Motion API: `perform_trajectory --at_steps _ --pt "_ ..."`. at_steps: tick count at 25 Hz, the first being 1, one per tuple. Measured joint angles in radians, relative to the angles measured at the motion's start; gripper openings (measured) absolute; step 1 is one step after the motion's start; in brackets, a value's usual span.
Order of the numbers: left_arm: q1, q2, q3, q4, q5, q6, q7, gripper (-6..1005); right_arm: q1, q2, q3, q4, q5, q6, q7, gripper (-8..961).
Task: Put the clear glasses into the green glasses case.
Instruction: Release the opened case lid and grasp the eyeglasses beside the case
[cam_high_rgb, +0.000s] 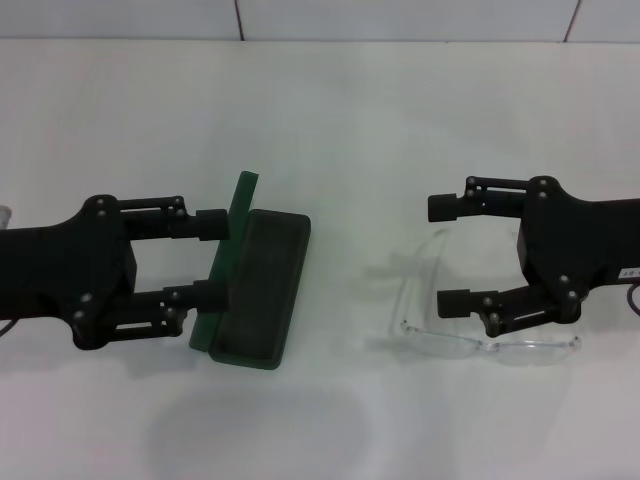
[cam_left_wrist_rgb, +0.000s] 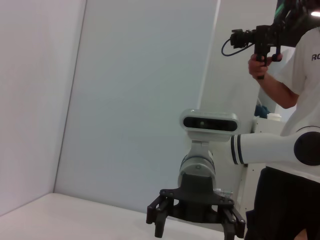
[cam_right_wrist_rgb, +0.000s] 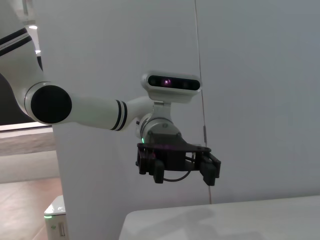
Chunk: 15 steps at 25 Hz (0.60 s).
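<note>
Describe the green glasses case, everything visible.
The green glasses case is dark green, flat, rectangular with rounded corners, and looks like hard plastic. It lies open on the white table: the tray shows dark lining and nothing inside, and the lid stands up along its left edge. The open left gripper hovers at the lid; contact is unclear. The clear glasses lie apart, to its right.

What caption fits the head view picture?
Open green glasses case by the left gripper; clear glasses under the right gripper.
</note>
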<state>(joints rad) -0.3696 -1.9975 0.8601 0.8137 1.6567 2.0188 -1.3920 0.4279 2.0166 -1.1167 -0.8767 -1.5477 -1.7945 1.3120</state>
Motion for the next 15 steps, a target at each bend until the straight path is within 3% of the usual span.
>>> perform_trajectory --at_steps 15 --pt "-0.004 -0.009 -0.007 0.001 0.007 -0.013 -0.039 630 0.0 -0.001 -0.009 0.001 -0.003 0.015 -0.009 875"
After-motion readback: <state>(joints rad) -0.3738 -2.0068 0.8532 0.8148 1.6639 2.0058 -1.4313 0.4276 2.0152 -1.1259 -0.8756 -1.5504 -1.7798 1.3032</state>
